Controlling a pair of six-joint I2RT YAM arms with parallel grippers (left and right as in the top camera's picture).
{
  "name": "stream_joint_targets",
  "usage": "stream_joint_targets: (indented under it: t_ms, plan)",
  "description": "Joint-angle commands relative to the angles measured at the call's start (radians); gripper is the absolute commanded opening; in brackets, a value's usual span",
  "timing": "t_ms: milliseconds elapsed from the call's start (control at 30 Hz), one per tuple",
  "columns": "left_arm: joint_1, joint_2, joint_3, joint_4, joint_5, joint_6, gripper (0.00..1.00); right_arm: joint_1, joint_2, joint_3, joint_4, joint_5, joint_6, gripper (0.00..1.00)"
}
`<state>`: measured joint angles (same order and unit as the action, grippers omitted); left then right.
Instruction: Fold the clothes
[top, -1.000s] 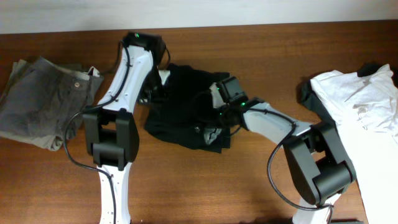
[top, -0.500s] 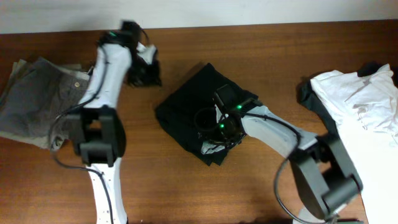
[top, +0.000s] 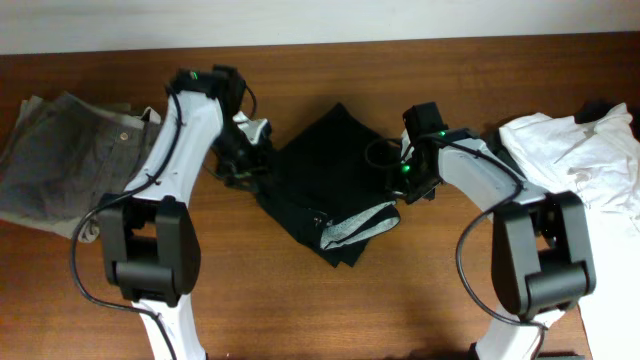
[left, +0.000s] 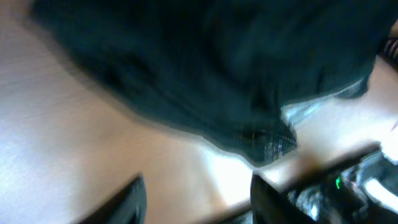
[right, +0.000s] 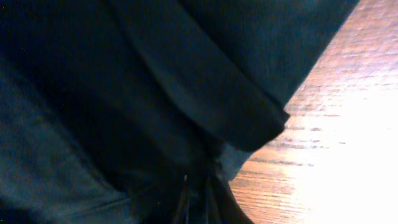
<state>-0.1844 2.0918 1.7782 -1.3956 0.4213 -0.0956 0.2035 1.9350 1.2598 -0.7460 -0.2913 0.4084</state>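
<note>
Black garment (top: 325, 170): lies crumpled in a rough diamond at the centre of the overhead frame, flat on the counter (top: 330, 310). It is not yet a neat fold.
Turned hem (top: 362, 224): a strip of pale lining shows at the lower right of the cloth, where an edge has flipped over.
Right gripper (top: 403, 188): sits at the right edge of the cloth. In the right wrist view its fingers look drawn together with dark fabric bunched around them, so I judge it pinched on that edge.
Left gripper (top: 243, 160): hovers over the left edge of the cloth. In the left wrist view, which is blurred, its fingers stand apart with bare wood between them and the fabric just beyond, so it holds nothing.
Step in hand: most likely spreading the piece flat before a fold, with only one side gripped so far.
How to do it well: bring the free fingers onto the near left edge and take a single layer, not a bunch. Then draw the two sides apart evenly and low over the wood, so the creases pull out and the flipped hem lies back down.
Risk: pulling from the right alone would probably drag the whole piece sideways instead of opening it.
Grey trousers (top: 60, 165): folded at the far left of the frame, well apart.
White shirt (top: 590, 170): heaped at the far right over something dark, untouched.
</note>
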Motion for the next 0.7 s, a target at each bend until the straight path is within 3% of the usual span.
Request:
stream_joint_targets:
  t_ms: [0, 167, 233, 400, 467, 500, 533, 600, 667]
  plan:
    - [-0.009, -0.007, -0.287, 0.171, 0.167, -0.146, 0.55, 0.008, 0.031, 0.0, -0.017, -0.019, 0.029, 0.13]
    - [-0.017, -0.007, -0.513, 0.497, 0.275, -0.36, 0.75, 0.008, 0.031, 0.0, -0.02, -0.019, 0.014, 0.13]
    - [-0.019, -0.007, -0.554, 0.568, 0.293, -0.393, 0.77, 0.008, 0.031, 0.0, -0.024, -0.019, 0.0, 0.13]
    - [0.015, -0.144, -0.611, 0.563, 0.262, -0.366, 0.78, 0.008, 0.031, 0.0, -0.033, -0.019, -0.012, 0.13]
    - [0.04, -0.278, -0.648, 0.571, 0.214, -0.373, 0.83, 0.008, 0.031, 0.0, -0.034, -0.019, -0.016, 0.13]
    - [0.046, -0.332, -0.675, 0.579, 0.19, -0.414, 0.95, 0.008, 0.031, 0.0, -0.033, -0.019, -0.016, 0.13]
    - [0.045, -0.362, -0.706, 0.606, 0.189, -0.449, 0.99, 0.008, 0.031, 0.0, -0.033, -0.019, -0.016, 0.13]
    - [0.037, -0.374, -0.801, 0.738, 0.22, -0.523, 0.99, 0.008, 0.031, 0.0, -0.033, -0.02, -0.032, 0.13]
    - [0.037, -0.373, -0.938, 0.972, 0.32, -0.608, 0.99, 0.008, 0.031, 0.0, -0.037, -0.019, -0.039, 0.13]
